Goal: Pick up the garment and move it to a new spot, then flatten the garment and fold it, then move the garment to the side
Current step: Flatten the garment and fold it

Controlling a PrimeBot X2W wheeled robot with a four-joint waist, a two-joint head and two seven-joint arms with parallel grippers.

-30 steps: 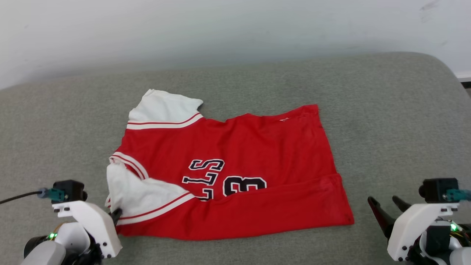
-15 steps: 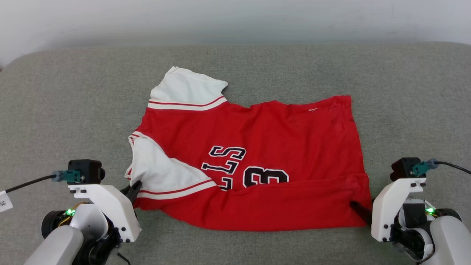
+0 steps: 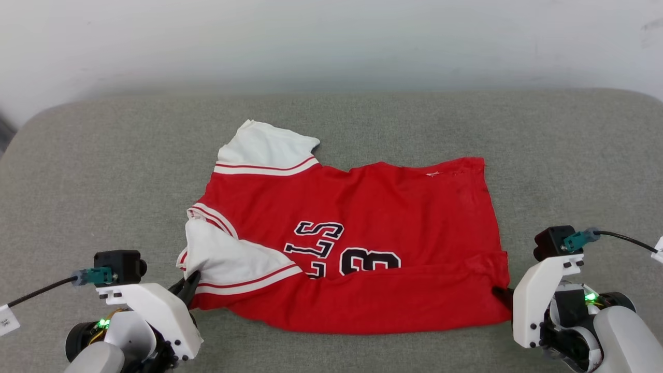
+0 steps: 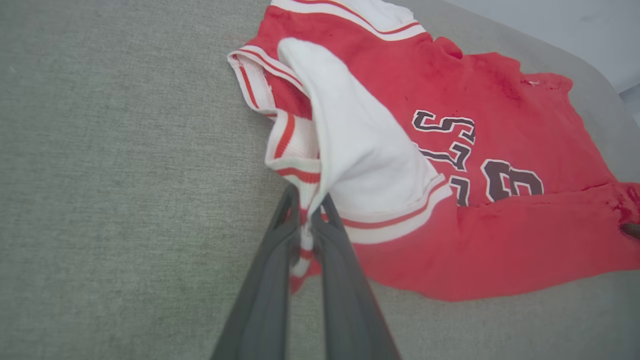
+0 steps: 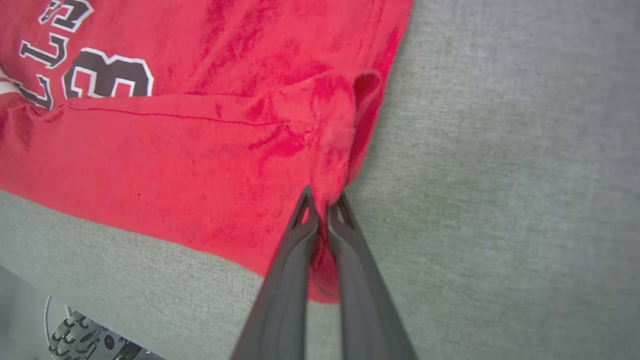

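Garment point(image 3: 373, 217) is pinched at the white sleeve by left pincer point(image 4: 306, 200), at the hem corner by right pincer point(image 5: 324, 197).

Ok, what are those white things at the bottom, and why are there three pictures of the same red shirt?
Those white things are a robot's two arms. Each ends in a gripper, like a hand with two long dark fingers. The wide picture comes from a camera on the robot's head, looking down. The other two come from small cameras on its wrists, so you look along the fingers. A red shirt with white sleeves and black letters lies on a grey padded surface. The left gripper pinches the shirt at a white sleeve. The right gripper pinches a red corner on the other side. Both are closed on the cloth.
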